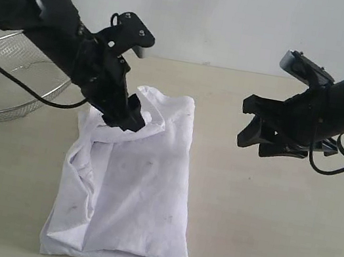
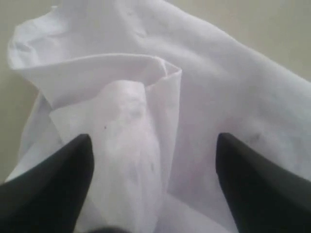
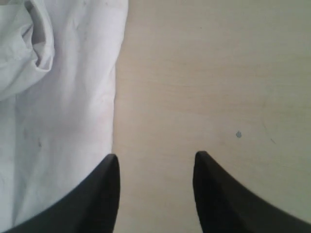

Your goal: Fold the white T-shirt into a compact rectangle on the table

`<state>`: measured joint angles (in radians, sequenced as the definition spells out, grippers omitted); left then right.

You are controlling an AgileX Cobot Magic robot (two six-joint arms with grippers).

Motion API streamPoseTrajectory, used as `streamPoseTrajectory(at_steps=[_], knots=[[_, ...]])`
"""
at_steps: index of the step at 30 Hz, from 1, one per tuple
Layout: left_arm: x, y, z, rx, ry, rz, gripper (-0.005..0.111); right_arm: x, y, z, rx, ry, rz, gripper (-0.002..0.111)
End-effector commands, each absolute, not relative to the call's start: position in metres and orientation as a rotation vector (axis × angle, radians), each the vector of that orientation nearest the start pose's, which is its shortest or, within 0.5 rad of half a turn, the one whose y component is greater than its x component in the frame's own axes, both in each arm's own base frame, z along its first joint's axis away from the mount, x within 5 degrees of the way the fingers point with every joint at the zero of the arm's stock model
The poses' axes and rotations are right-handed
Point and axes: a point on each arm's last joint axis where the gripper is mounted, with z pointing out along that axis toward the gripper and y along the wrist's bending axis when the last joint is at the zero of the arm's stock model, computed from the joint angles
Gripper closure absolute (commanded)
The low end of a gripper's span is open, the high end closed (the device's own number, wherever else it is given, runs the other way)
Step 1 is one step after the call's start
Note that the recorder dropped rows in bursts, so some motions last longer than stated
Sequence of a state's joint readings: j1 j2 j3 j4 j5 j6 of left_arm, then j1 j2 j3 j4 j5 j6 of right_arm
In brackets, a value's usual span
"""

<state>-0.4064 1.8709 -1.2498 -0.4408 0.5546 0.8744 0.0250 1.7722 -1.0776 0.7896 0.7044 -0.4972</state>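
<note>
My black left gripper (image 1: 131, 117) stands spread over the bunched far corner of the white cotton T-shirt (image 1: 131, 191), a long folded strip mid-table. I'd flatten that lump before halving it. The black right gripper (image 1: 253, 127) hovers spread and empty. The pale beige matte table (image 1: 266, 238) carries a round wire-mesh metal basket (image 1: 5, 89) far left, with a plain wall (image 1: 231, 19) behind.

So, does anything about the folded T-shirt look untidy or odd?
The white T-shirt is bunched at its far end, under the open left tool: a loose flap stands up instead of lying flat.
</note>
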Motion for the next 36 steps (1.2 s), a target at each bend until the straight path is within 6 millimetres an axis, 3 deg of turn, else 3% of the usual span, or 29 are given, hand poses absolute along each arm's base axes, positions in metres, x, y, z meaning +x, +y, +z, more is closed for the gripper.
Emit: streamPoseTrajectory(at_steps=[1, 11, 21, 24, 27, 29, 30, 32, 34, 36], knots=[[0.358, -0.181, 0.184, 1.216, 2.346, -0.243, 0.041, 0.344, 0.049, 0.198, 0.02, 2.664, 0.696, 0.066], [0.367, -0.18, 0.168, 1.222, 2.399, -0.175, 0.045, 0.344, 0.05, 0.199, 0.019, 2.659, 0.71, 0.066], [0.367, -0.181, 0.168, 1.195, 2.41, -0.204, 0.095, 0.344, 0.051, 0.199, 0.021, 2.654, 0.722, 0.066], [0.367, -0.181, 0.168, 1.197, 2.413, -0.206, 0.102, 0.344, 0.051, 0.199, 0.022, 2.654, 0.725, 0.066], [0.365, -0.181, 0.167, 1.207, 2.426, -0.213, 0.102, 0.344, 0.051, 0.199, 0.022, 2.654, 0.725, 0.066], [0.364, -0.18, 0.167, 1.223, 2.437, -0.218, 0.088, 0.344, 0.051, 0.199, 0.022, 2.654, 0.725, 0.066], [0.363, -0.18, 0.166, 1.226, 2.441, -0.221, 0.072, 0.344, 0.051, 0.199, 0.022, 2.654, 0.725, 0.066], [0.363, -0.181, 0.167, 1.22, 2.444, -0.226, 0.054, 0.344, 0.051, 0.199, 0.022, 2.654, 0.725, 0.066], [0.363, -0.181, 0.166, 1.2, 2.445, -0.241, 0.052, 0.344, 0.051, 0.199, 0.022, 2.654, 0.725, 0.066], [0.364, -0.184, 0.161, 1.198, 2.447, -0.243, 0.058, 0.344, 0.051, 0.199, 0.02, 2.657, 0.728, 0.066]])
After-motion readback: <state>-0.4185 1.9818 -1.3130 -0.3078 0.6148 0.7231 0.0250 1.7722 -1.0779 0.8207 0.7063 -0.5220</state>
